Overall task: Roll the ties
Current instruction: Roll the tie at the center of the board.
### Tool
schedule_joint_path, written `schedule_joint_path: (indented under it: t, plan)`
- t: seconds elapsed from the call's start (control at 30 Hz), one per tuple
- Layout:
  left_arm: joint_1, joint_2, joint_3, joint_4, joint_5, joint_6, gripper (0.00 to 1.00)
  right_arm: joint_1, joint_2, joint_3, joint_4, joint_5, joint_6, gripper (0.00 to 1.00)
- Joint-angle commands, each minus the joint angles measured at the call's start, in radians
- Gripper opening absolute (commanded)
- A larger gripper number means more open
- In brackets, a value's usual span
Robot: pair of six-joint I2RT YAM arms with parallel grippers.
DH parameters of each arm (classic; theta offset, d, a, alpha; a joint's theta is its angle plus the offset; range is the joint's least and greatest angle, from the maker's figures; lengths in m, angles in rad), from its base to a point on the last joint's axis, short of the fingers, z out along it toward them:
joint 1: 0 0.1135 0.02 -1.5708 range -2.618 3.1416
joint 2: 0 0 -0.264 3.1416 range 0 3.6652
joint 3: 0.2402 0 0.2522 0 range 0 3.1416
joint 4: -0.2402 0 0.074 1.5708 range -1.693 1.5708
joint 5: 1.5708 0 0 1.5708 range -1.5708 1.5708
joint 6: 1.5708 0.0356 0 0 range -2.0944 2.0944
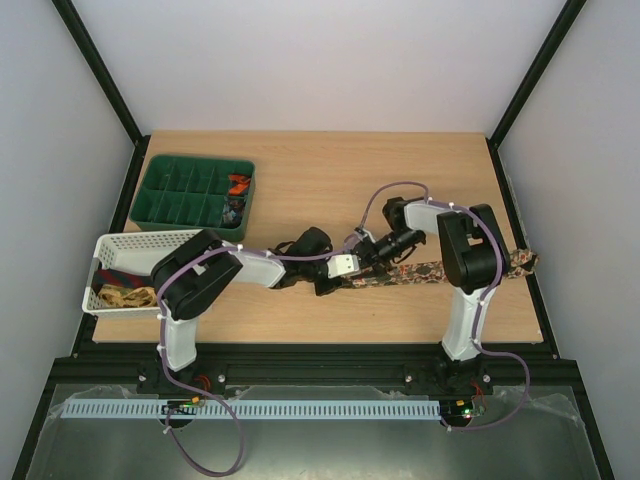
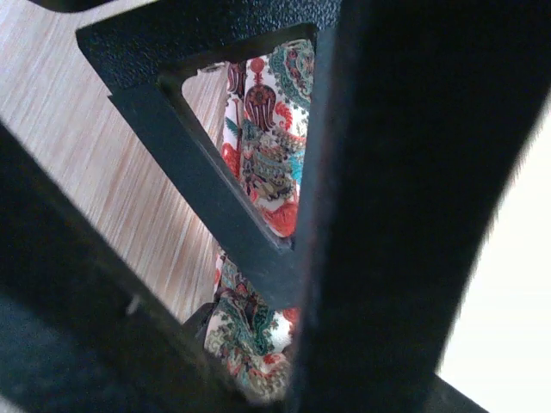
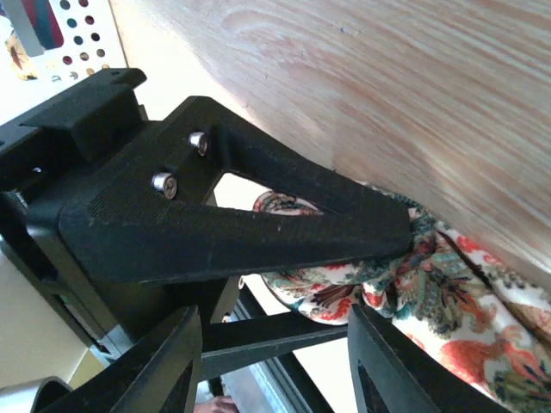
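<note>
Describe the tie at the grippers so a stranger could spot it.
On the wooden table, a long strip runs from the left gripper and right gripper at centre toward the right edge. It is the floral tie, the only one stretched out.

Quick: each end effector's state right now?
Left end effector: cannot be told, crowded against the floral tie.
Right end effector: cannot be told, same spot.

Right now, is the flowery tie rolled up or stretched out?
Mostly stretched out. The flowery tie lies as a long strip on the table; only its end at the left gripper and right gripper is bunched.
</note>
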Motion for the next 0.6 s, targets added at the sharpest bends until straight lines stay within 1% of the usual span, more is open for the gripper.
schedule_joint_path:
  t: [0.0,0.27,0.33,0.4,0.47,0.53,0.57]
  plan:
    - [0.006,0.055,-0.014,-0.165,-0.038,-0.022,0.36,0.023,0.018,-0.024,0.053,0.012,0.050,0.47]
    - [0.008,0.056,-0.001,-0.181,-0.028,-0.050,0.36,0.062,-0.022,-0.129,0.284,0.093,0.173,0.47]
    - [0.008,0.056,0.002,-0.185,-0.026,-0.050,0.36,0.062,-0.030,-0.152,0.330,0.099,0.184,0.44]
    - [0.008,0.056,0.000,-0.188,-0.026,-0.052,0.36,0.062,-0.027,-0.156,0.350,0.097,0.187,0.32]
    - [0.009,0.056,0.001,-0.194,-0.028,-0.052,0.36,0.062,-0.014,-0.140,0.325,0.104,0.164,0.16]
    - [0.011,0.054,-0.002,-0.198,-0.030,-0.051,0.36,0.060,-0.004,-0.132,0.279,0.115,0.130,0.05]
    - [0.013,0.053,-0.003,-0.200,-0.030,-0.052,0.37,0.056,0.003,-0.131,0.259,0.121,0.113,0.02]
